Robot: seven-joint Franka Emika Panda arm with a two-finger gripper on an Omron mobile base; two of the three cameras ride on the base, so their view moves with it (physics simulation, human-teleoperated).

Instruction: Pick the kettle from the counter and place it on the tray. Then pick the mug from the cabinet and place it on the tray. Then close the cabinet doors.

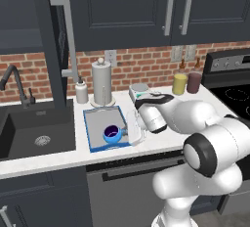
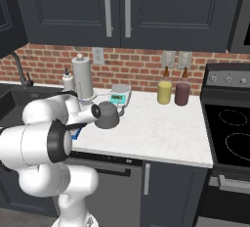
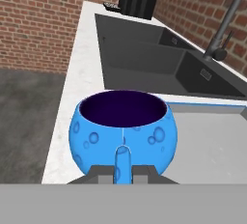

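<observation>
And there it was: the small round bright-blue mug (image 3: 123,126) with the dark navy inside, down at the flat grey tray with the raised bright-blue rim (image 1: 95,118). The two-finger gripper (image 3: 120,172) was clenched on the mug's little side handle, a dark tip on either side of it. That was a sensible hold, I'd say. The handle is the only narrow part, and the round body looks too wide for those jaws.

In the left base view the mug sat over the front part of the tray, inside the rim and toward its near edge. The white hand reached in from the tray's right side, low and level, which kept the mug upright with its mouth facing up. Whether the base was resting on the grey surface or hanging just above it, I couldn't tell.

The squat dark-grey metal kettle (image 2: 107,115) stood just off the tray's right side on the white speckled stone counter (image 2: 156,128), as the right base view gave it. Whether it touched the rim was hidden by the arm. By my reading it didn't look properly on the tray, so that part of the job looked doubtful.

Above and to the left of the tray, a tall dark charcoal cabinet door (image 1: 54,40) with a long silver bar handle stood swung open, edge-on. That made sense, since the doors come last. The likely next call was letting go of the handle and lifting clear without tipping the mug.
</observation>
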